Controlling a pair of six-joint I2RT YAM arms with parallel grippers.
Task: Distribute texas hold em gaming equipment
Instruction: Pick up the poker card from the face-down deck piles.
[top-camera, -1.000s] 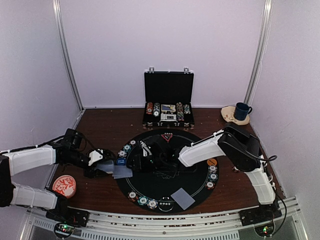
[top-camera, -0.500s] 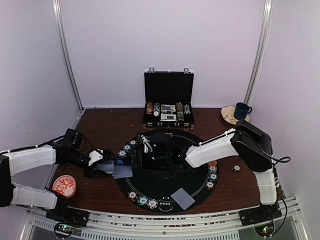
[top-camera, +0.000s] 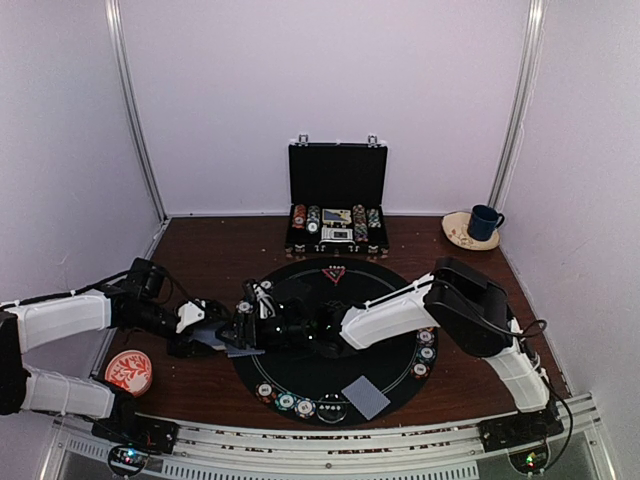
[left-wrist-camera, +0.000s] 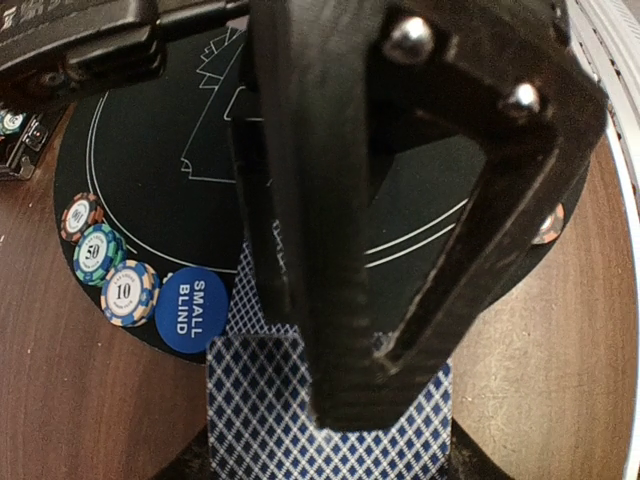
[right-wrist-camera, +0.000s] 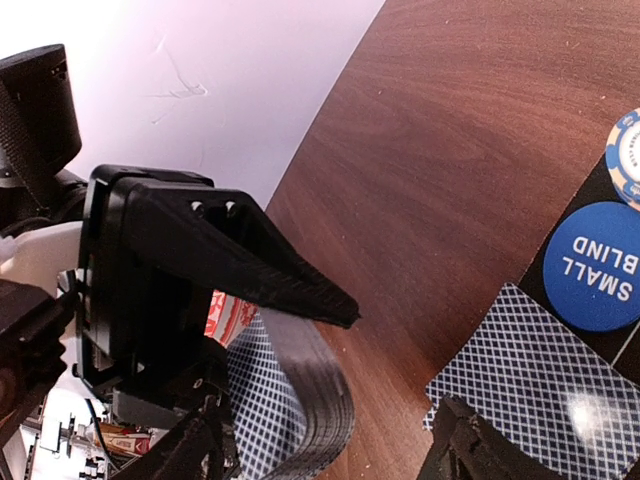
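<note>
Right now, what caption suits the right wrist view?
Left hand grips card deck near a lone card and blue button.

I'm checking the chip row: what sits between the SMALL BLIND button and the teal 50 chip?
One striped-edge chip marked 10 lies there, flat on the mat's rim; the left wrist view shows it.

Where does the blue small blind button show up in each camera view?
Top external: can't pick it out; the right arm covers its spot at the black mat's left rim.
Left wrist: the Small Blind button sits lower left, on the mat's rim.
Right wrist: the button is at the far right edge, mid-height.
Shared landmark: the loose blue-backed card lying beside it.
</note>
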